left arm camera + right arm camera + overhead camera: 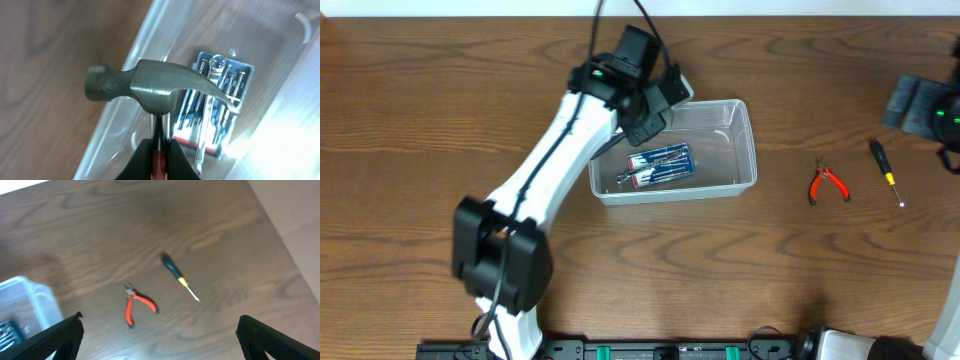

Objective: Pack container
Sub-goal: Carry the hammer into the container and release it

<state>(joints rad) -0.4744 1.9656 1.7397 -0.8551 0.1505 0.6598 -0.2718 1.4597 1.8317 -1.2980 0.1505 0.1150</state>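
Dark, streaky wood-grain table [420,100] fills the overhead view. At its centre sits the clear, round-cornered plastic container [745,175], its long axis running left to right. A blue pack of small screwdrivers [660,165] lies flat inside. The left gripper [160,152] pinches a hammer [150,87] by its red handle, steel head over the container's left rim, curved claw pointing right. The right gripper [160,330] is spread wide, empty, above red pliers [136,305] and a black-and-yellow screwdriver [177,276].

A: Any text to log?
B: Nothing legible. The blister pack [658,166] in the container [751,150] has a red-white printed strip, too blurred to read.
A: Brands, numbers?
B: None.
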